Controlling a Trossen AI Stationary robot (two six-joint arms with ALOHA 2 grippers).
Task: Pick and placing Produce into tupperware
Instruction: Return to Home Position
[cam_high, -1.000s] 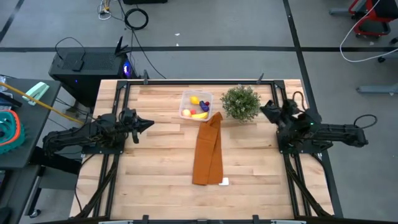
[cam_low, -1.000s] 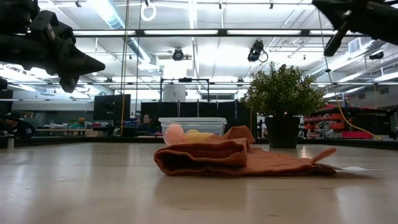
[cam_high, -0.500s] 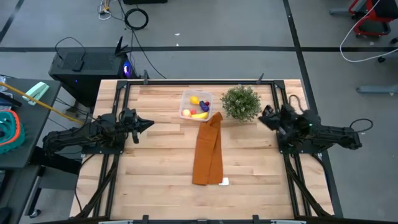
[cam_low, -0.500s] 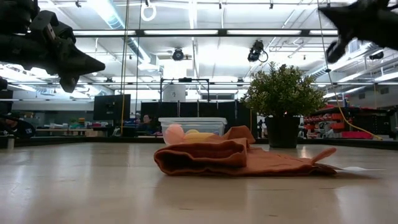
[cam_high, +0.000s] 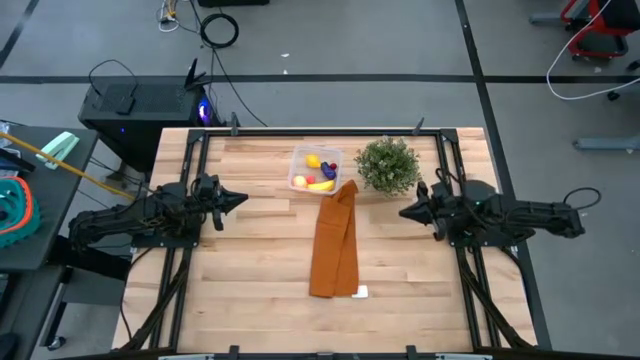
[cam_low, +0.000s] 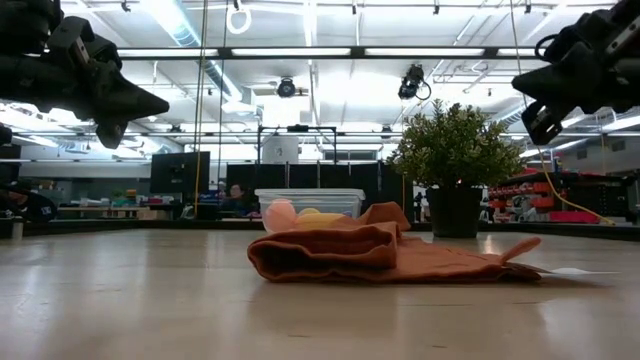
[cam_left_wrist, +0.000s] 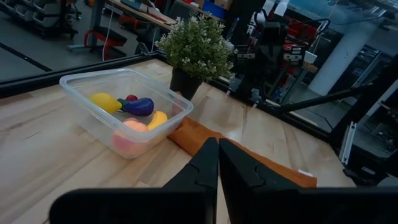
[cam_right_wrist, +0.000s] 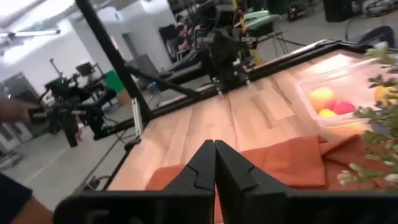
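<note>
At the near end of the table (cam_high: 250, 270), a small white tag (cam_high: 360, 292) is lying against the end of a long orange-brown cloth (cam_high: 335, 240). The cloth's long axis is running from near to far, and its far end is bunching up against the near corner of the tupperware (cam_left_wrist: 87, 115).

Further in, the 2 arms are hanging above the wood on opposite sides of the cloth. The left gripper (cam_high: 240, 198) is pointing inward from the left side with its fingers pressed together on nothing. The right gripper (cam_high: 404, 213) is facing it from the right side, pinched closed and equally empty.

Beyond them, toward the far edge, the clear box is sitting with the produce inside: a lemon (cam_left_wrist: 104, 102), a purple piece (cam_left_wrist: 138, 106), a banana (cam_left_wrist: 157, 118), a red-orange round fruit (cam_left_wrist: 127, 134) and a small red piece (cam_left_wrist: 131, 98). There may be more than 1 red piece, as the other fruit is partly hiding it. A green potted plant (cam_high: 387, 165) is standing just beside the box, on its right.

The box is lying ahead of and between both grippers, at about the same reach from each. The left one has open table before it, while the plant is standing near the right one's line. All the produce I can see is in the box, so packing looks done, and each arm probably only needs to draw back to its own side.
</note>
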